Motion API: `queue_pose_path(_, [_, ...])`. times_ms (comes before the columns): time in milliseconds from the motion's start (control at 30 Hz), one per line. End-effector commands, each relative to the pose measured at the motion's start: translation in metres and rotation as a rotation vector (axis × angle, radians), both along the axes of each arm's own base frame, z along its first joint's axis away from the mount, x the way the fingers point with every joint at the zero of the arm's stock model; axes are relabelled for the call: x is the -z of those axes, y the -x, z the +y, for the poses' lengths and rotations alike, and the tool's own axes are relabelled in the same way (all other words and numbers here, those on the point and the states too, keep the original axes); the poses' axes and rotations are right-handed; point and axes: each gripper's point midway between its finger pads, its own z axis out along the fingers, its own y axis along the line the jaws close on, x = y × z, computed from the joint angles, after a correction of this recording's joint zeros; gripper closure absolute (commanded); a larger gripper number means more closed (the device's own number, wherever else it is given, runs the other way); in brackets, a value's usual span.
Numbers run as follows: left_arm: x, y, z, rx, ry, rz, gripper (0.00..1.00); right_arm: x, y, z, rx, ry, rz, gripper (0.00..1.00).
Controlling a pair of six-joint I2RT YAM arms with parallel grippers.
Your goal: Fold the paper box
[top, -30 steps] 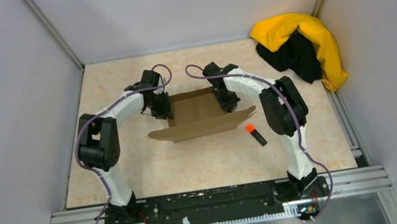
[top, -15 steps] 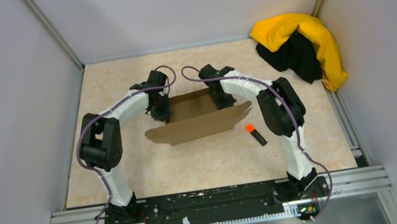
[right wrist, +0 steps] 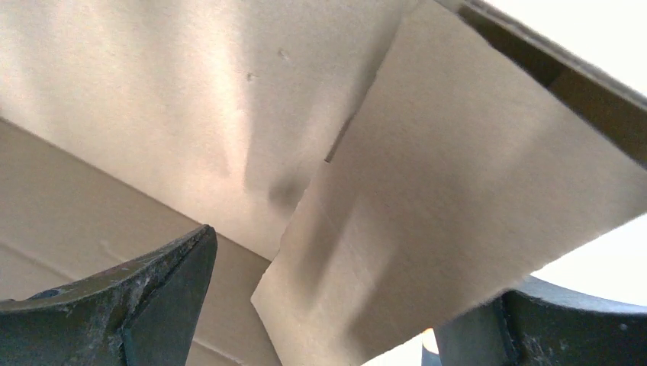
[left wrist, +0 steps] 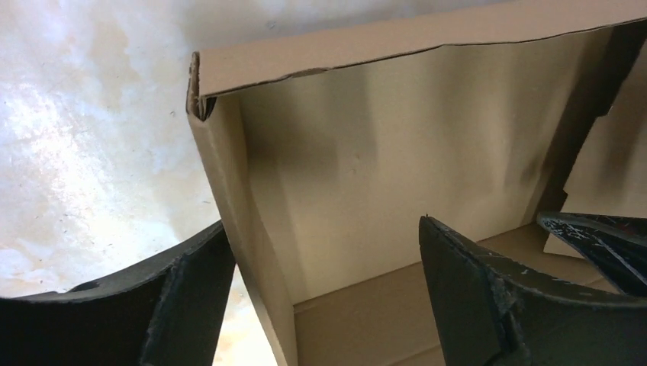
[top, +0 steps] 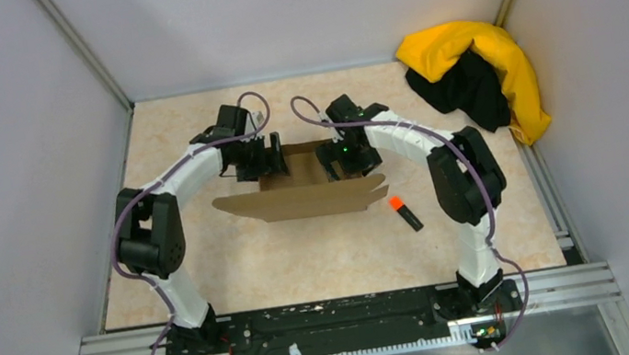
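The brown paper box (top: 305, 199) lies half-formed at mid-table, its long front flap standing up along the near side. My left gripper (top: 272, 158) is at its left end and my right gripper (top: 335, 161) at its right end. In the left wrist view the box's upright left wall (left wrist: 229, 198) stands between the widely parted fingers (left wrist: 179, 305), close to the left one, and my left gripper (left wrist: 324, 244) is open. In the right wrist view a loose side flap (right wrist: 458, 191) hangs between the spread fingers (right wrist: 152, 293) without being pinched, so my right gripper (right wrist: 343, 274) is open too.
An orange-capped black marker (top: 405, 213) lies just right of the box. A yellow-and-black cloth heap (top: 478, 76) fills the far right corner. Grey walls close the table (top: 212, 266) on three sides.
Both grippers have opened and let go of the cardboard. The arms have shifted a little, and the box's front flap now reaches farther left and stands more level.
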Motion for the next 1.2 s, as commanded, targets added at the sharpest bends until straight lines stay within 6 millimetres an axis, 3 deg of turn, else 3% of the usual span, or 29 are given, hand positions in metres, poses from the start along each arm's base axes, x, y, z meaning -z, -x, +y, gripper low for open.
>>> queue_pose_path(0, [-0.035,-0.003,-0.021,0.078,0.121,-0.09,0.06,-0.057,-0.014,0.012,-0.008,-0.148,-0.129,0.01])
queue_pose_path(67, [-0.038,-0.003,-0.02,0.077,0.129,-0.094,0.01,-0.062,-0.016,0.009,0.005,-0.156,-0.141,0.01])
queue_pose_path(333, [-0.043,-0.001,-0.028,0.104,0.212,-0.084,0.01,-0.054,-0.009,0.018,-0.008,-0.316,-0.075,0.01])
queue_pose_path(467, [-0.042,0.001,-0.031,0.113,0.233,-0.087,0.01,-0.052,-0.007,0.017,-0.019,-0.323,-0.089,0.01])
queue_pose_path(600, [-0.045,-0.003,-0.037,0.142,0.262,-0.109,0.02,-0.049,-0.008,0.004,0.013,-0.251,-0.104,0.01])
queue_pose_path(733, [-0.038,-0.017,-0.042,0.153,0.255,-0.1,0.09,-0.038,0.004,-0.011,0.059,-0.157,-0.088,0.01])
queue_pose_path(867, [-0.032,-0.03,-0.049,0.152,0.26,-0.071,0.23,-0.026,0.03,-0.015,0.078,-0.109,-0.051,0.01])
queue_pose_path(967, [-0.029,-0.041,-0.05,0.141,0.249,-0.07,0.27,-0.021,0.049,-0.016,0.097,-0.087,-0.045,0.01])
queue_pose_path(1167, [-0.018,-0.052,-0.05,0.15,0.211,-0.05,0.3,-0.037,0.058,-0.026,0.177,-0.123,-0.116,0.01])
